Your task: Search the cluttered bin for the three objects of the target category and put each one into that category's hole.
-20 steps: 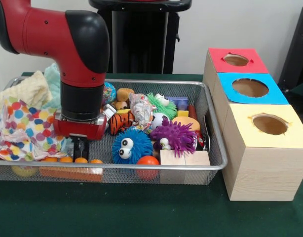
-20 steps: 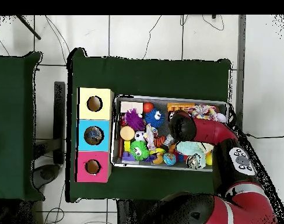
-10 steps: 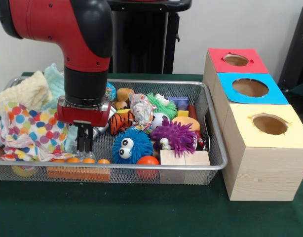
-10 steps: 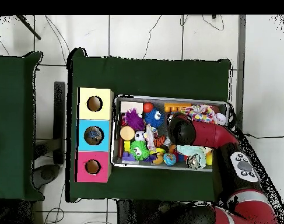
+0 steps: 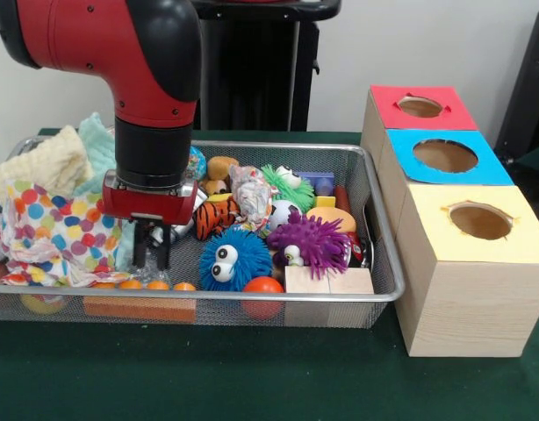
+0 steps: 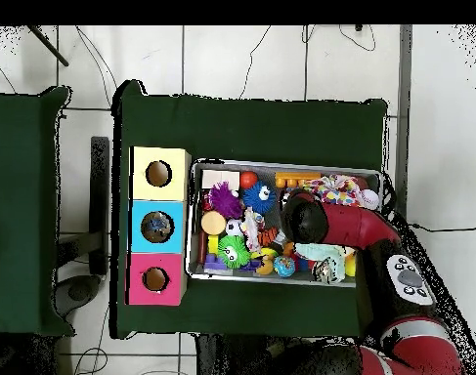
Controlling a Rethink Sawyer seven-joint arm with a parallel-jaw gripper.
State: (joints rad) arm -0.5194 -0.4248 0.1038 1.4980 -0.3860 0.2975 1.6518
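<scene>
The arm reaches down into the left half of the wire bin. Three boxes with holes stand right of the bin. The gripper hangs with fingers apart, empty, beside the spotted cloth and left of the blue fuzzy ball.

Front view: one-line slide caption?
Sawyer's open hand hangs inside the cluttered mesh bin, empty, beside a polka-dot cloth.

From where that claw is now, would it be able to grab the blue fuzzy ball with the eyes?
Probably yes: the gripper hangs open right beside the blue fuzzy ball, which lies uncovered on top.
</scene>
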